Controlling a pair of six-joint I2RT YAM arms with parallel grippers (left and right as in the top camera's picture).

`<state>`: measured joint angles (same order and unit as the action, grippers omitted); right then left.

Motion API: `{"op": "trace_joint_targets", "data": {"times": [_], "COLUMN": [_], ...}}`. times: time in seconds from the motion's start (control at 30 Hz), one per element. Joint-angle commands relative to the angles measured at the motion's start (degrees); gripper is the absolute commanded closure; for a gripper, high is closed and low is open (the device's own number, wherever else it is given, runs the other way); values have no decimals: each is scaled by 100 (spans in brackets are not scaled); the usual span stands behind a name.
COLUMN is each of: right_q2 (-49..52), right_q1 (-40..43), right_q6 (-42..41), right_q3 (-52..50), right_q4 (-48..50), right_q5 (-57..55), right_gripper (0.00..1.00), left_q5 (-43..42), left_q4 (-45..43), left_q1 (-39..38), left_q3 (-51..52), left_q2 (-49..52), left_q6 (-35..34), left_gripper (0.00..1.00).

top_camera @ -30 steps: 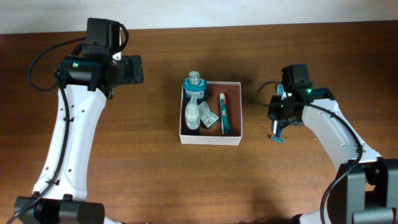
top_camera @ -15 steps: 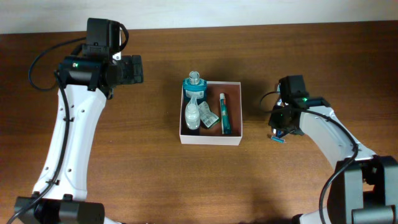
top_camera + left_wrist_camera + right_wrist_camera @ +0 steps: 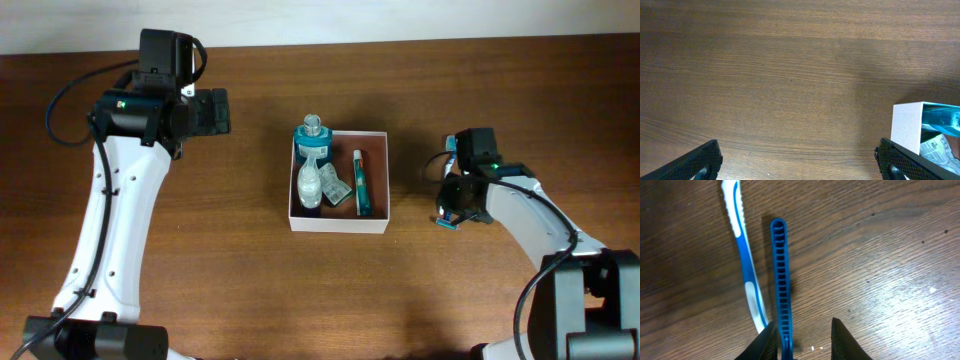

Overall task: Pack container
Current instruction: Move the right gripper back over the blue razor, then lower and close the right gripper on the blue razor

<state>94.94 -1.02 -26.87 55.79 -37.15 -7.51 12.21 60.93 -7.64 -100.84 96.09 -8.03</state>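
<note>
The container (image 3: 338,226), a white-walled square box, sits mid-table holding a clear bottle (image 3: 311,150), a crumpled packet (image 3: 337,188) and a teal tube (image 3: 361,185). Its corner (image 3: 905,125) shows in the left wrist view. Right of the box, my right gripper (image 3: 450,212) is low over a blue razor (image 3: 780,275) lying beside a blue-and-white toothbrush (image 3: 745,265). In the right wrist view the gripper (image 3: 802,342) straddles the razor handle. One finger (image 3: 765,342) touches it and the other stands apart. My left gripper (image 3: 222,111) hangs wide open, left of the box, with nothing in it.
Bare brown wood table (image 3: 200,260) surrounds the box. The far table edge (image 3: 400,40) meets a pale wall. A black cable (image 3: 432,145) loops beside the right wrist.
My right gripper has shifted slightly toward the table's front over the razor, and its jaws have narrowed around the handle. The left arm has not moved.
</note>
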Motion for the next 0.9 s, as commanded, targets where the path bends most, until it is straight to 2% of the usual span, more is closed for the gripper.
{"op": "trace_joint_targets", "data": {"times": [0.0, 0.87], "right_q2": [107, 898], "right_q1": [39, 33], "right_q6": [-59, -42], "right_q3": [-57, -63], "right_q4": [79, 721], "right_q5": [-50, -46], "right_gripper": [73, 68], "left_q5": [0, 0], "left_q4": [4, 4], "left_q1": [9, 9], "left_q3": [-48, -48], "left_q2": [-87, -87], "left_q6": [-72, -72], "left_gripper": [1, 1]}}
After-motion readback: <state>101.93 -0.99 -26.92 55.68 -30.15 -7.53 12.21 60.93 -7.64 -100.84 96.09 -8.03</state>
